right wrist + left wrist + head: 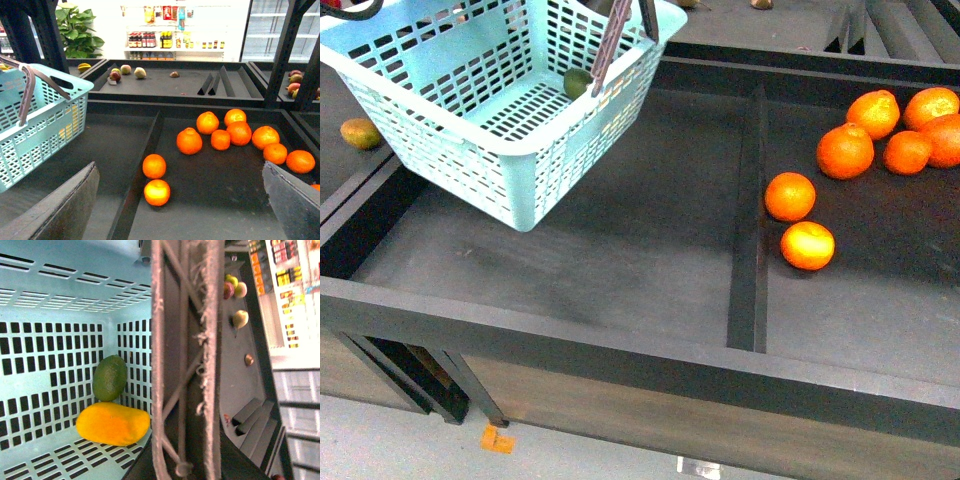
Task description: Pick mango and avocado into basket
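mango [113, 423] and avocado [109, 378] touching in basket [440, 130], 10 o'clock from my open right tool [180, 200]; left tool closed, holding basket by its handle.

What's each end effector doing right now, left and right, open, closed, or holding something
Left end effector: its fingers aren't visible; the basket handle fills its wrist view, and the basket is off the table, so it is closed, holding the basket by its handle.
Right end effector: open, holding nothing.
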